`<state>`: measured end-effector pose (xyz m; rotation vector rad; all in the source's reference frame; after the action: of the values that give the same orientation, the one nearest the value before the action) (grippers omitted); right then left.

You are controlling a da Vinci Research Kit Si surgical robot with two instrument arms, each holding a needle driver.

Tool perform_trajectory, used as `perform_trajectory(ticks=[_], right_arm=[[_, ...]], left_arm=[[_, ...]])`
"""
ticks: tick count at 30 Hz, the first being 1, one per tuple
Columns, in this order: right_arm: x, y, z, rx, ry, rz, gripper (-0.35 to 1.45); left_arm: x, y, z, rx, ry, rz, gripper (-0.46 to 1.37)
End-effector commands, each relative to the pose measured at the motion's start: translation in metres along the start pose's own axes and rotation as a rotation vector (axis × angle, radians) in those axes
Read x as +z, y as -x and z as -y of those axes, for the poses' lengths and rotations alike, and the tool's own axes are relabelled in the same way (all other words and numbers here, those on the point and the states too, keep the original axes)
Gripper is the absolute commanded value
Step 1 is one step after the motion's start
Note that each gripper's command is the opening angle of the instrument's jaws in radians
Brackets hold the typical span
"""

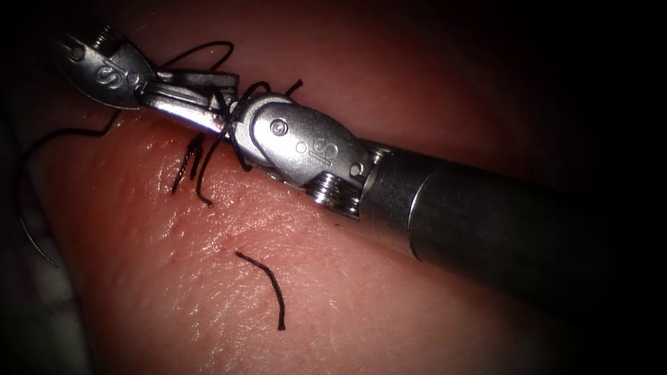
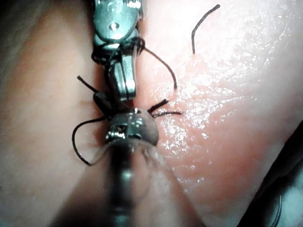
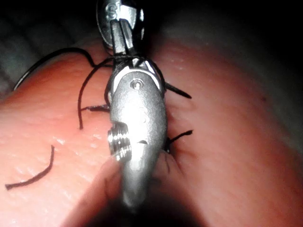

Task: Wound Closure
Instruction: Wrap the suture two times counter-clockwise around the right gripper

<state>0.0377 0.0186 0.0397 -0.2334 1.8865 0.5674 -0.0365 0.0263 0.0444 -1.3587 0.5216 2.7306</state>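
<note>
A loose cut end of thread (image 1: 267,288) lay nearest on the tissue (image 1: 208,292). Beyond it the right tool (image 1: 233,128) lay across the knot, thread (image 1: 226,114) wound around its jaws; their grip could not be told. Farther back, the left tool (image 1: 174,90) met it tip to tip, its grip equally unclear. The curved needle (image 1: 35,239) lay at the tissue's left edge.

Right tool (image 1: 221,114) in from the right, shaft low and nearly flat, wrist straight. Left tool (image 1: 198,97) in from upper left, tips meeting the right's nose to nose. Can't really tell either's jaw state.
</note>
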Motion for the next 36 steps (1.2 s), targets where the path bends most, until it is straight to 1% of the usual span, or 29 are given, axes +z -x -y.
perform_trajectory(ticks=[1,4,6,7,8,10,12,13,14,15,16,17,18,19,21,22,24,25,27,30,36], right_arm=[[-0.0001,-0.0001,0.0,-0.013,0.019,0.016,-0.35],[-0.0001,-0.0001,0.0001,-0.028,0.038,0.035,-0.35],[-0.0002,-0.0002,0.0001,-0.039,0.067,0.056,-0.34],[-0.0003,-0.0003,0.0001,-0.041,0.079,0.064,-0.3],[-0.0005,-0.0005,0.0,-0.051,0.127,0.073,-0.25],[-0.0008,-0.0006,-0.0001,-0.066,0.163,0.074,-0.2],[-0.0009,-0.0007,-0.0001,-0.071,0.204,0.086,-0.08],[-0.0009,-0.0007,0.0,-0.068,0.253,0.119,0.06],[-0.0008,-0.0007,0.0001,-0.08,0.331,0.182,0.28],[-0.0007,-0.0008,0.0004,-0.087,0.435,0.275,0.54],[-0.0006,-0.0008,0.0005,-0.079,0.456,0.294,0.58],[-0.0006,-0.0008,0.0008,-0.067,0.537,0.383,0.84],[-0.0005,-0.0009,0.0011,-0.081,0.574,0.459,0.94],[-0.0006,-0.0009,0.0013,-0.092,0.582,0.483,0.97],[-0.0007,-0.0009,0.0016,-0.096,0.581,0.483,1.08],[-0.0008,-0.0009,0.0017,-0.089,0.582,0.484,1.09],[-0.0011,-0.0008,0.002,-0.074,0.591,0.497,1.02],[-0.0013,-0.0007,0.0021,-0.068,0.599,0.496,1.02],[-0.0019,-0.0005,0.0025,-0.051,0.62,0.491,0.96],[-0.0028,-0.0003,0.0026,-0.035,0.641,0.49,0.94],[-0.0047,0.0001,0.0023,0.042,0.708,0.456,0.88]], left_arm=[[-0.0001,-0.0001,-0.0001,-0.001,-0.002,-0.001,-0.35],[-0.0003,-0.0004,-0.0004,-0.001,-0.006,0.0,-0.35],[-0.0005,-0.0005,-0.0006,0.0,-0.009,0.0,-0.35],[-0.0006,-0.0005,-0.0007,0.0,-0.01,0.0,-0.35],[-0.0007,-0.0004,-0.0009,-0.004,-0.01,0.001,-0.35],[-0.0009,-0.0004,-0.0011,-0.002,-0.011,0.001,-0.35],[-0.001,-0.0003,-0.0014,-0.006,-0.012,0.001,-0.35],[-0.0011,-0.0003,-0.0015,-0.005,-0.012,0.002,-0.35],[-0.0011,-0.0002,-0.0017,-0.004,-0.013,0.002,-0.35],[-0.0012,-0.0002,-0.0019,-0.003,-0.015,0.003,-0.35],[-0.0012,-0.0002,-0.0019,-0.002,-0.015,0.003,-0.35],[-0.0012,-0.0002,-0.002,-0.002,-0.015,0.004,-0.35],[-0.0013,-0.0003,-0.0021,-0.001,-0.016,0.004,-0.35],[-0.0014,-0.0003,-0.0022,-0.001,-0.016,0.005,-0.35],[-0.0016,-0.0003,-0.0022,0.0,-0.016,0.005,-0.35],[-0.0016,-0.0003,-0.0023,0.0,-0.015,0.005,-0.35],[-0.0019,-0.0002,-0.0023,0.0,-0.015,0.006,-0.35],[-0.002,-0.0002,-0.0023,0.0,-0.013,0.003,-0.35],[-0.0024,-0.0003,-0.0024,0.001,-0.014,0.005,-0.35],[-0.003,-0.0002,-0.0025,0.002,-0.016,0.016,-0.35],[-0.0044,0.0,-0.0027,0.003,-0.021,0.037,-0.35]])
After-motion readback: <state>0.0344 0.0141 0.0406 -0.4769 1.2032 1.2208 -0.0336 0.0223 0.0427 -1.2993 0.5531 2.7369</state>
